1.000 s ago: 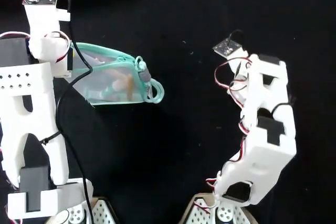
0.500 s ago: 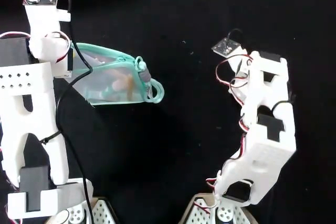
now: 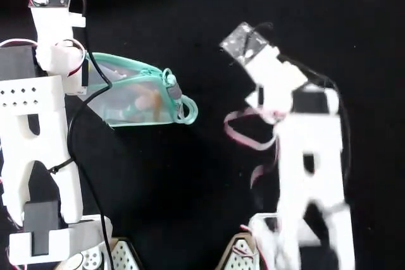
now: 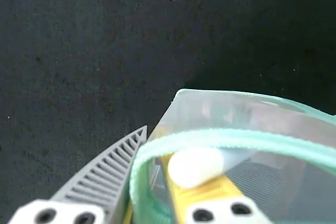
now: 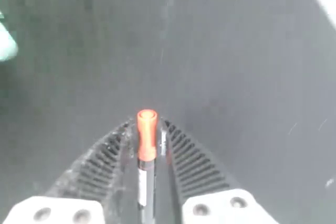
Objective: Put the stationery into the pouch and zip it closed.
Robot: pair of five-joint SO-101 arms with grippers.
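We saw the clear pouch (image 3: pixel 136 96) with its teal rim (image 4: pixel 231 139) lying on the black table (image 3: pixel 190 30) at about 9 o'clock in the high view, just beside the left arm (image 3: pixel 38 131). Its closed end pointed toward 3 o'clock, where a grey zip pull (image 3: pixel 172 91) and a teal loop (image 3: pixel 188 113) sat at the corner. Through the clear wall we made out a few stationery pieces (image 3: pixel 150 100), one orange-yellow, though we could not tell what each was.

The left gripper (image 4: pixel 157 145) was pinched narrow on the pouch's rim at the 9 o'clock end: the grey ribbed finger stood outside the wall and the yellow finger inside, with the teal rim running between them. A white rounded thing (image 4: pixel 193 166) lay against the yellow finger within the pouch; we could not name it.

The right arm (image 3: pixel 310 150) stood over the table from about 5 o'clock up toward 1 o'clock, well apart from the pouch. The right gripper (image 5: pixel 147 129) was closed tight around a dark pen (image 5: pixel 144 182), held lengthwise between the ribbed fingers, its orange cap (image 5: pixel 147 129) poking just past the fingertips over the bare black cloth.
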